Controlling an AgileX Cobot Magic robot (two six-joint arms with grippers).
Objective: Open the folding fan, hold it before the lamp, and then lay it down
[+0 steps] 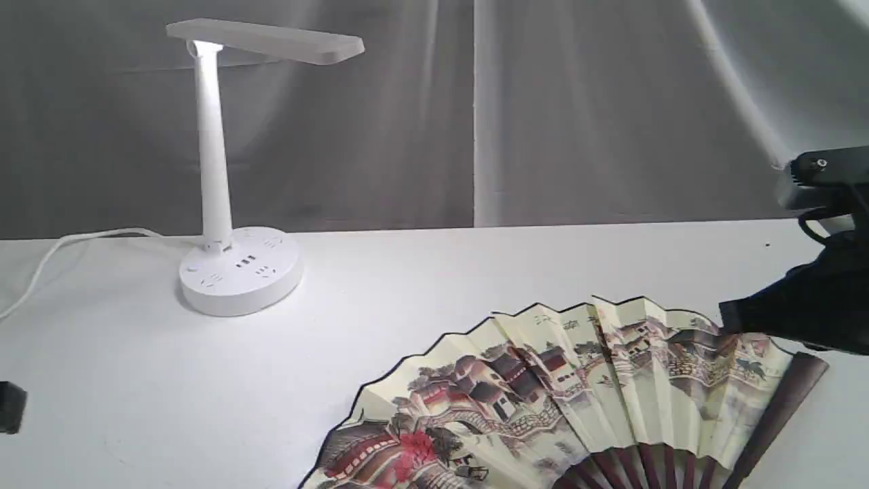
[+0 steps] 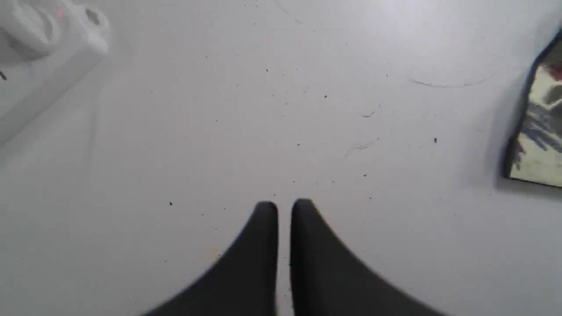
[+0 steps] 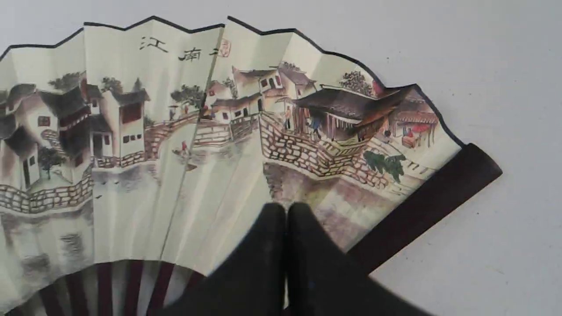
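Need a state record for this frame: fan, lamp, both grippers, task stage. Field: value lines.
fan: cream pleated paper folding fan with dark wooden ribs, spread open, lying flat on the white table
lamp: white plastic desk lamp, upright, back left, apart from the fan
left arm: left gripper shut, empty, above bare table
right arm: right gripper shut, nothing between its fingers, over the fan's right end
task stage: fan open and lying down; neither gripper holds it
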